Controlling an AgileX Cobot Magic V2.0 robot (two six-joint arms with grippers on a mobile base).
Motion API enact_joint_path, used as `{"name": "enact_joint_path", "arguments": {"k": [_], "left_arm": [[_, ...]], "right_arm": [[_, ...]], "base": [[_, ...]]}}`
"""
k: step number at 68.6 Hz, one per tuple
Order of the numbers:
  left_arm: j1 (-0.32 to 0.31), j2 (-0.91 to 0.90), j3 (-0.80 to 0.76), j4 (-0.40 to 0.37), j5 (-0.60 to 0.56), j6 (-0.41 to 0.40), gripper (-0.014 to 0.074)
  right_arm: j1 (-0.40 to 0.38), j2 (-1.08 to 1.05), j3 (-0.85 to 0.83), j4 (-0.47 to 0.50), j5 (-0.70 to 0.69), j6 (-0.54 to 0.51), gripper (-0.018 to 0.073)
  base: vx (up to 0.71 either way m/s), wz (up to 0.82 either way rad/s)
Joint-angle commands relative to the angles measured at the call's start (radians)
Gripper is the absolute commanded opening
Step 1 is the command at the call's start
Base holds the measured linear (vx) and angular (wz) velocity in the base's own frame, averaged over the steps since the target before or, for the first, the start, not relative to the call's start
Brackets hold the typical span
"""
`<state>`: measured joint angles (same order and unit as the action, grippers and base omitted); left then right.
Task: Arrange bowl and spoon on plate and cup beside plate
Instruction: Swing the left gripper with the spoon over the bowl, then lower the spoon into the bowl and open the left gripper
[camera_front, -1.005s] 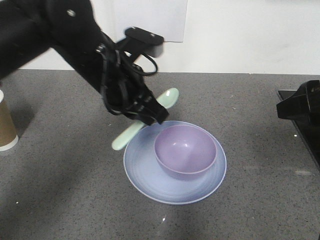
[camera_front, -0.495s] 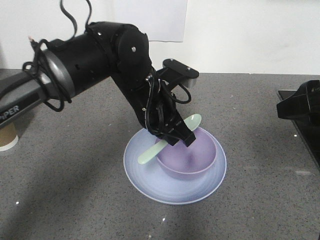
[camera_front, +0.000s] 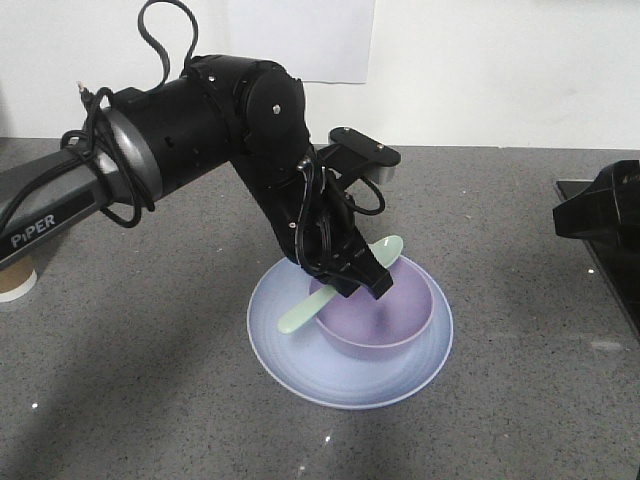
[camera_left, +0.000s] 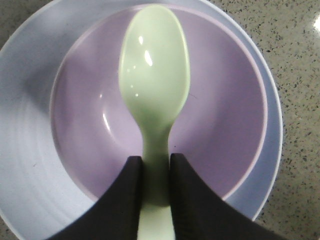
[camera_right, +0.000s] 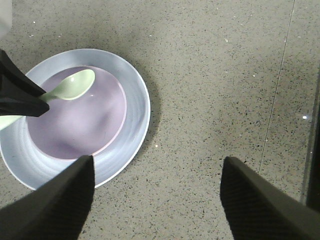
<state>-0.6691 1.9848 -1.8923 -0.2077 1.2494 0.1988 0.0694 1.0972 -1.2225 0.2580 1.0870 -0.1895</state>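
Counter (camera_front: 150, 410): grey speckled stone, bearing all the items below;

Plate (camera_front: 285, 350): pale blue-lavender, shallow, flat on the counter near the front centre;

Bowl (camera_front: 390, 325): lavender, upright, seated on the plate, offset toward the plate's right side;

Spoon (camera_front: 300, 317): mint green, tilted; its scoop is over the bowl's hollow and its handle end reaches out over the plate's left part; whether it touches the bowl's rim cannot be told;

Left gripper (camera_left: 156, 189): black, angled down over the bowl, both fingers pinched on the spoon's handle just behind the scoop;

Right gripper (camera_right: 157, 162): jaws spread wide, nothing between them, over bare counter to the right of the plate;

Cup (camera_front: 12, 283): brown paper, white base band, at the far left edge, well apart from the plate, partly hidden by the left arm;

Wall (camera_front: 500, 70): white, behind the counter.
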Motion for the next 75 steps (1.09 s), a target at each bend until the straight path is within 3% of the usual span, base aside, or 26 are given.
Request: {"name": "enact_joint_path", "arguments": {"k": [1,15,75], "left_arm": [[-0.007,-0.054,-0.031,-0.018,0.002,0.001,0.0055],[-0.007,-0.054,-0.031,-0.018,0.002,0.001,0.0097],[-0.007,-0.054,-0.031,-0.018,0.001,-0.007,0.0133]], "right_arm": [[-0.006,-0.018,-0.022,0.013,-0.052,-0.005,0.0505],[-0.006,-0.018,-0.022,0.016,-0.052,-0.004,0.0505],[-0.006,-0.018,-0.022,0.016,-0.052,-0.002,0.0505]], "base": [[0.0,0.0],[0.0,0.0],[0.0,0.0]]}}
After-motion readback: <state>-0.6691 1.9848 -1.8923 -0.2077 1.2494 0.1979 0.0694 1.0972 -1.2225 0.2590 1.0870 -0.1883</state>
